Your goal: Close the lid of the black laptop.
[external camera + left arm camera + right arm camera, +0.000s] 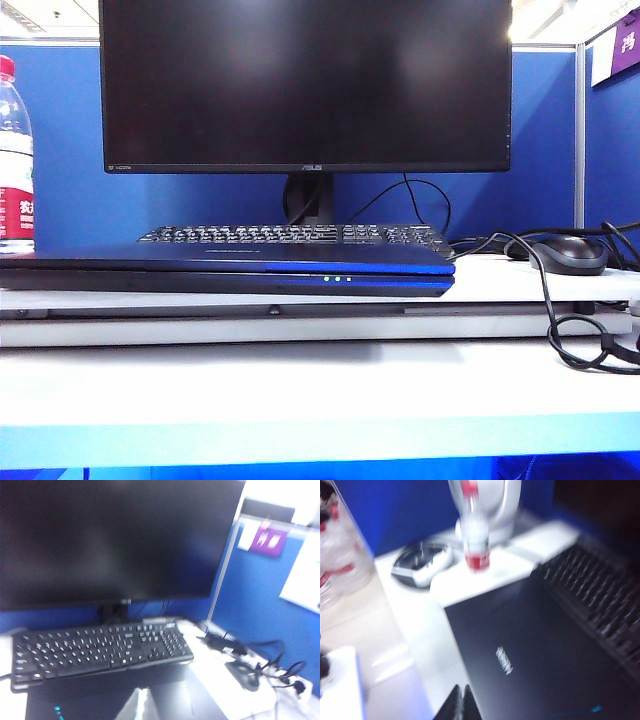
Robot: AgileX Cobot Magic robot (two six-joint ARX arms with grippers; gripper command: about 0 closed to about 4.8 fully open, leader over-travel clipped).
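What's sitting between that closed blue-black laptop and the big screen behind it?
A separate black keyboard lies between the black laptop and the ASUS monitor; the exterior view and left wrist view show it. Neither the left gripper nor the right gripper is there.

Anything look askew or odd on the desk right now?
Nothing stands out. The black laptop lies flat, its lid down. Right gripper hovers shut near the laptop's edge; the left gripper is shut too.
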